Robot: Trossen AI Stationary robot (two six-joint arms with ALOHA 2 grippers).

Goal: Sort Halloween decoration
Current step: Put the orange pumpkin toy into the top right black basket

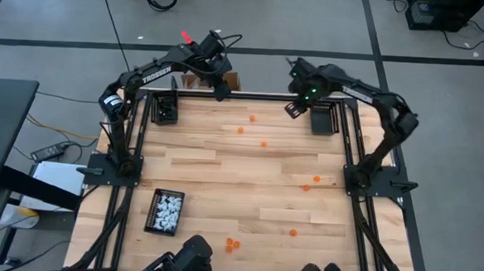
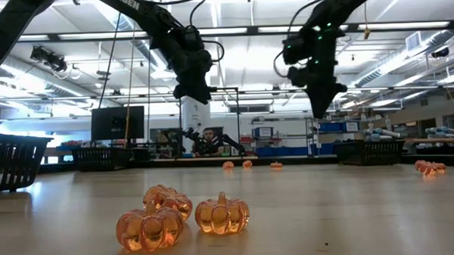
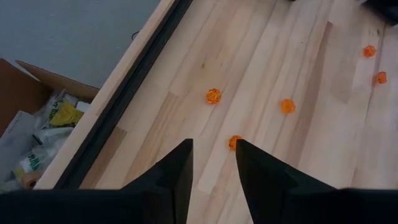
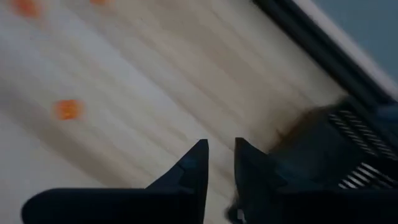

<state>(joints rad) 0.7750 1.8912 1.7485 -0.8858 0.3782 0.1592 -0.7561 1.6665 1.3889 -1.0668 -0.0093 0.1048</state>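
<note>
Clearly the sorting is only partly done: small translucent orange pumpkin trinkets [image 1: 264, 142] lie scattered over the pale wooden table [image 1: 223, 176], three clustered near the front edge [image 2: 182, 214], while white trinkets [image 1: 167, 212] fill a black rectangular tray [image 1: 152, 215]. The left gripper [image 3: 213, 163] hovers high near the far edge, fingers apart and empty, above an orange pumpkin [image 3: 234, 142]. The right gripper [image 4: 220, 163] hangs beside another black tray [image 1: 322, 120], fingers narrowly apart, nothing between them. Descend straight, straddling one pumpkin, and close gently so it does not roll.
</note>
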